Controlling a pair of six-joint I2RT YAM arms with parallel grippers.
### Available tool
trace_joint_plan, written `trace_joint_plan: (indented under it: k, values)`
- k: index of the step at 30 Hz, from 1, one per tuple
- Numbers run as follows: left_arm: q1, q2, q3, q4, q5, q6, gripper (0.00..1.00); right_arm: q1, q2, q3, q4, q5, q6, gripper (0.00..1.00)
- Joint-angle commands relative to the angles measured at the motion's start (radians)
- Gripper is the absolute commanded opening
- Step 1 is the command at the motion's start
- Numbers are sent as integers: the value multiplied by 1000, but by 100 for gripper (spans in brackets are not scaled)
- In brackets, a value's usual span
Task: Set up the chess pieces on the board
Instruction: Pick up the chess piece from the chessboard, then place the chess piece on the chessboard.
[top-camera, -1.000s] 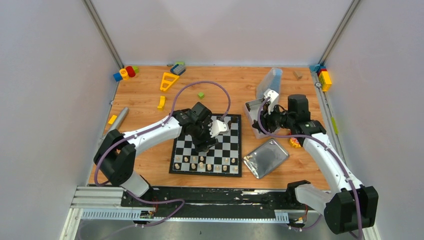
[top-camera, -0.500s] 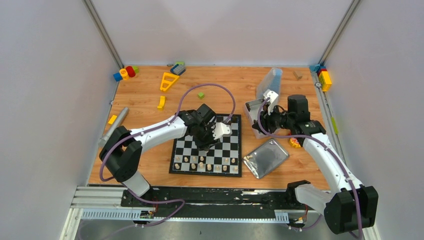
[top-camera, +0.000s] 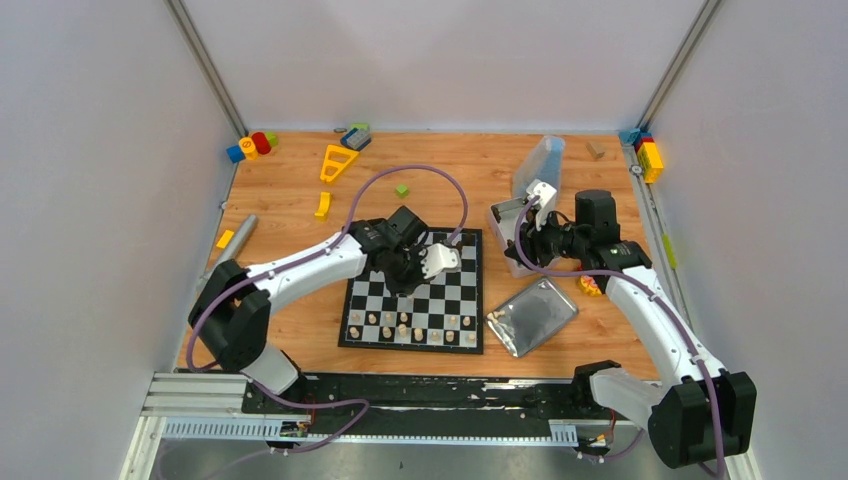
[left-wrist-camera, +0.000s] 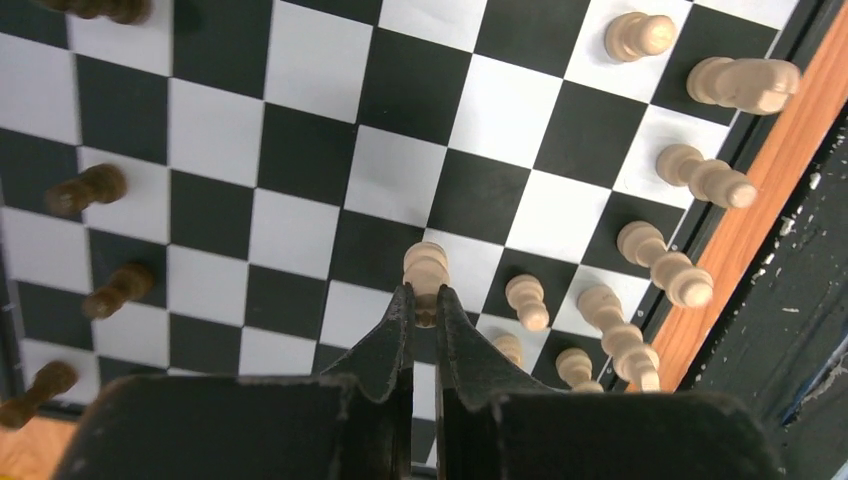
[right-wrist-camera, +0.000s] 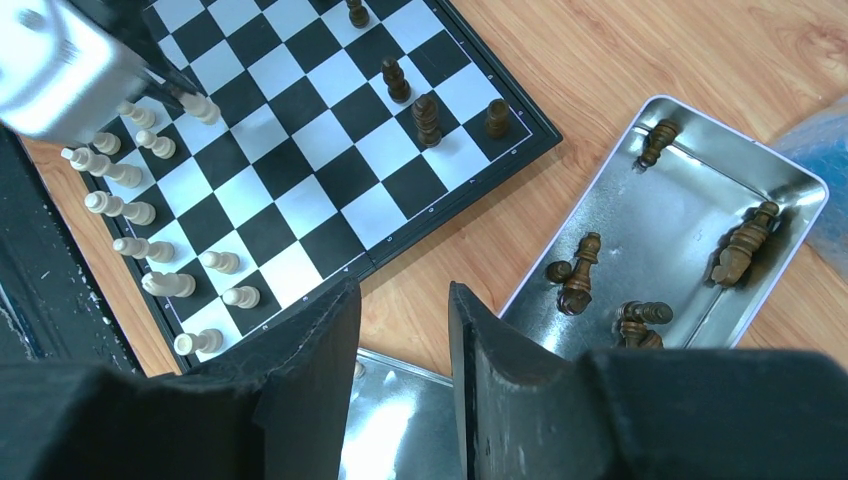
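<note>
The left gripper (left-wrist-camera: 422, 296) clamps a cream pawn (left-wrist-camera: 426, 268), its long axis along the fingers, over the board (left-wrist-camera: 300, 215) just inward of the cream pawn row (left-wrist-camera: 527, 300) (the right gripper (right-wrist-camera: 403, 295), parted and empty, hovers near the tray (right-wrist-camera: 640, 200)).

You've got smooth, turned-wood chess pieces (left-wrist-camera: 427, 270), cream and dark brown, on a smooth checked board (left-wrist-camera: 300, 220). Tray (right-wrist-camera: 680, 200): shiny bare metal. Fingers (left-wrist-camera: 385, 350): matt black plastic. Bench (right-wrist-camera: 620, 50): lightly glossy wood grain.
</note>
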Motion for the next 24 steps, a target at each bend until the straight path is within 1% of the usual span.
trace_joint_plan:
  k: [1, 4, 7, 12, 18, 24]
  values:
    - [-2, -146, 36, -38, -20, 41, 5, -5, -2, 2, -3, -8, -13, 38]
    - [4, -220, 23, -86, -21, 61, 5, -5, -2, 2, -4, -4, -14, 38]
    - [17, -314, -2, -170, -10, 92, 5, -7, -2, 2, -3, -3, -16, 38]
    - [35, -447, -90, -295, 10, 152, 5, -8, 5, 2, -5, -3, -21, 38]
    - [36, -562, -213, -293, 42, 213, 6, -7, 17, 2, -5, -4, -23, 38]
    - [36, -579, -291, -243, 78, 236, 8, -9, 32, 2, -7, -4, -26, 38]
